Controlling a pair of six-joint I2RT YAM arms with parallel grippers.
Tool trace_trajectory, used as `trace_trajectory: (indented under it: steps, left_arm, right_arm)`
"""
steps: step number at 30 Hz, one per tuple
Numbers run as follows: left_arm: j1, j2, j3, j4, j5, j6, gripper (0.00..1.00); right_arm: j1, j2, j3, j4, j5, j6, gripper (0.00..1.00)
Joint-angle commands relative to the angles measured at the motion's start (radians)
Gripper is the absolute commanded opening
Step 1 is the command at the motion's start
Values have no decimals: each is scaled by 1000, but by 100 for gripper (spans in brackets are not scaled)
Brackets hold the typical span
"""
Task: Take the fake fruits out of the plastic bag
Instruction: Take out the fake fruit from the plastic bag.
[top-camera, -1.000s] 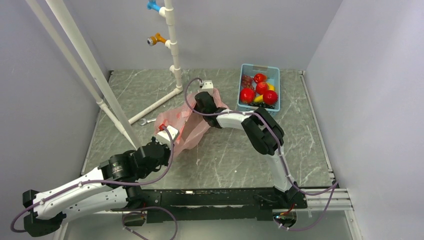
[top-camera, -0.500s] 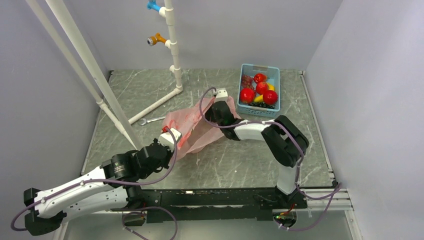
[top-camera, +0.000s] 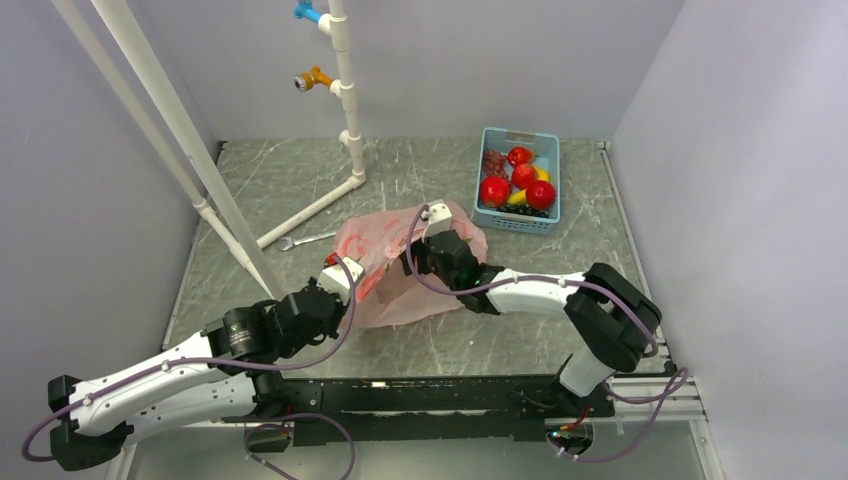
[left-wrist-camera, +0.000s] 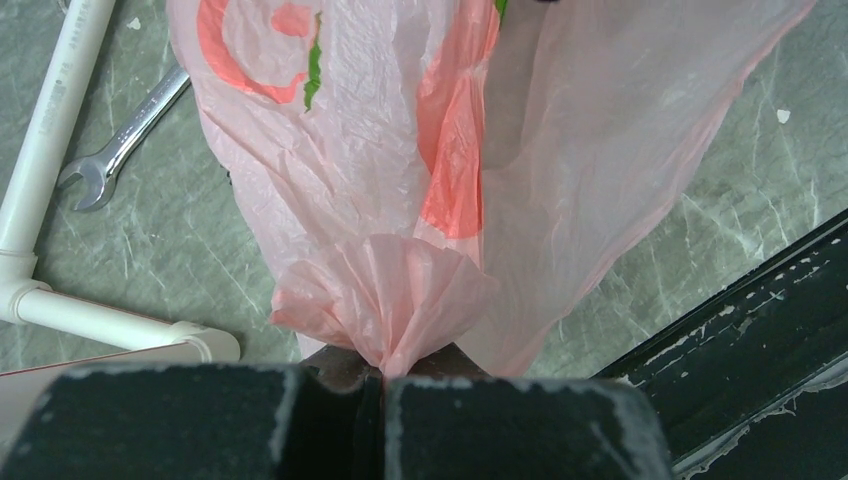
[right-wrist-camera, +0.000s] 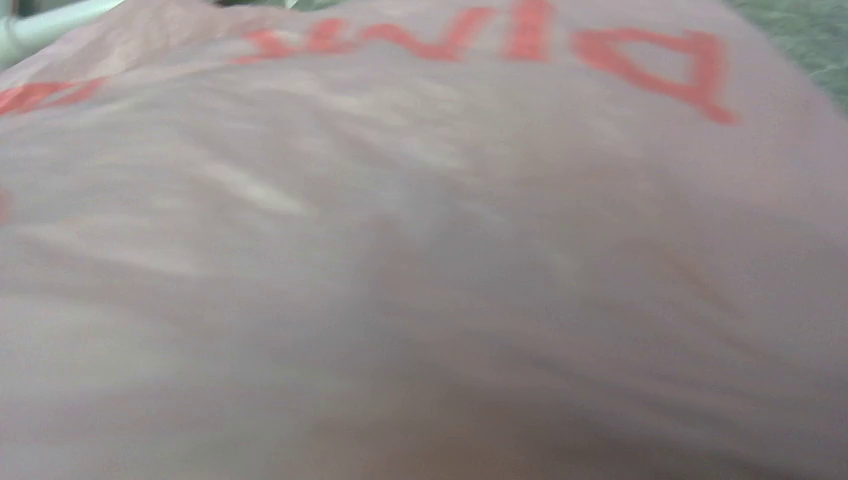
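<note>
The pink plastic bag (top-camera: 385, 300) lies spread on the table between my two arms. My left gripper (top-camera: 335, 277) is shut on its gathered end, seen up close in the left wrist view (left-wrist-camera: 385, 375) with the bag (left-wrist-camera: 400, 200) fanning out ahead. My right gripper (top-camera: 425, 262) is against the bag's far right part. Its fingers are hidden, and blurred bag film (right-wrist-camera: 420, 200) fills the right wrist view. The fake fruits, red round ones (top-camera: 494, 190) and reddish grapes (top-camera: 493, 160), lie in a blue basket (top-camera: 512, 223) at the back right. No fruit shows through the bag.
A wrench (top-camera: 300, 240) lies left of the bag, also in the left wrist view (left-wrist-camera: 120, 140). A white pipe frame (top-camera: 310, 210) stands at the back left, its foot close by (left-wrist-camera: 50, 100). A black rail (left-wrist-camera: 760, 330) runs along the near table edge.
My right gripper has moved toward the near side and right, pulling the bag's far part along and stretching it out. My left gripper has stayed shut on the bag's end.
</note>
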Motion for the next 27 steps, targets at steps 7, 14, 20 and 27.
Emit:
trace_trajectory:
  steps: [7,14,20,27]
  left_arm:
    - [-5,-10,38,-8,-26,-12,0]
    - [-6,-52,29,-15,-74,-35,0]
    - [-6,-34,38,-23,-79,-37,0]
    - [-6,0,43,-28,-75,-40,0]
  right_arm:
    - [99,-68,-87,13,-127,76,22]
    - [151,-121,-135,-35,-158,49,22]
    - [184,-290,-163,-83,-216,95,22]
    - [190,-448,-101,-162,-305,89,21]
